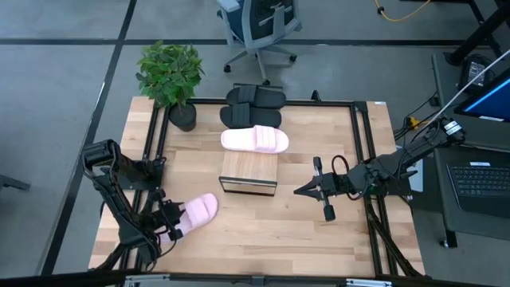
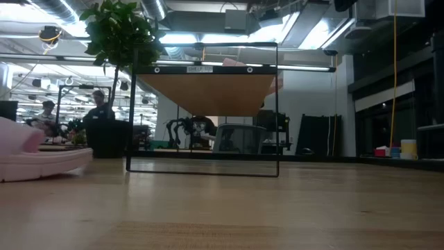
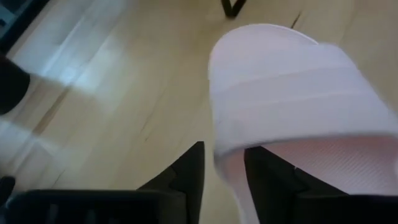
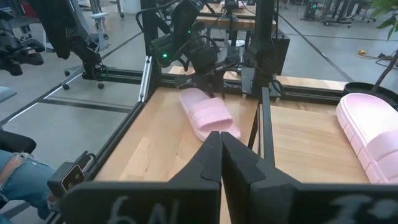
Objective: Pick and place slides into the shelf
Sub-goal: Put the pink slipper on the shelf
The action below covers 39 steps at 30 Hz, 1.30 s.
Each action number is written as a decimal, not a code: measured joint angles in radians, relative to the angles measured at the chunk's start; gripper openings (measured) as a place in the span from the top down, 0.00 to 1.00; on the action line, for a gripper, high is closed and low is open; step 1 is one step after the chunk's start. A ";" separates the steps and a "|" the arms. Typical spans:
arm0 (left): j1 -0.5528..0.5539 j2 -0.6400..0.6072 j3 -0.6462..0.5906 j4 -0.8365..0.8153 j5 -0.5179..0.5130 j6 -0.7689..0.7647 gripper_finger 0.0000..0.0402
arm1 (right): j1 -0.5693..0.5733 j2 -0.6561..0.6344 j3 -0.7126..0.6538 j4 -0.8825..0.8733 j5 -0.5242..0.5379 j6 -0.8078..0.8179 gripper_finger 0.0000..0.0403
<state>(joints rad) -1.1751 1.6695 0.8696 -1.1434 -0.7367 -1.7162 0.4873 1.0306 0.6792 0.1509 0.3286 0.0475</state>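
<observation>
1. At the near left of the wooden surface [image 1: 263,231], the left gripper [image 1: 169,226] pinches the side edge of a pale pink slide [image 1: 195,212]. The left wrist view shows its two dark fingers [image 3: 186,177] on either side of the slide's rim, one inside and one outside.
2. This looks like the pick-up step. To do it well, the grip should hold firmly before lifting, since only a thin edge is held and the slide may droop or twist. It should rise high enough to clear the top of the shelf [image 1: 249,170].
3. At the centre stands the shelf, a low rack with a light plank top. The second pale pink slide [image 1: 255,139] lies on top of it.
4. Behind that, at the far edge, lies the black pair [image 1: 252,107]. A potted plant [image 1: 170,78] stands at the far left corner.
5. On the right, the right gripper [image 1: 303,191] hovers beside the shelf, fingers pressed together, holding nothing.
6. Count: four slides, two pink and two black; one shelf; one plant; two grippers.
</observation>
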 joint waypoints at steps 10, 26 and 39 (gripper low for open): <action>-0.001 0.000 0.000 0.001 -0.031 0.001 0.98 | 0.000 0.000 0.000 0.000 0.000 0.001 0.99; 0.000 0.000 0.000 0.014 -0.029 -0.001 0.90 | 0.000 0.000 0.000 0.001 0.000 0.003 0.99; 0.028 0.000 -0.015 0.017 -0.085 0.075 0.77 | 0.000 0.015 0.000 0.003 0.000 0.004 0.99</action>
<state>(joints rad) -1.1471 1.6695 0.8544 -1.1261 -0.8215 -1.6411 0.4873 1.0452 0.6792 0.1535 0.3288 0.0515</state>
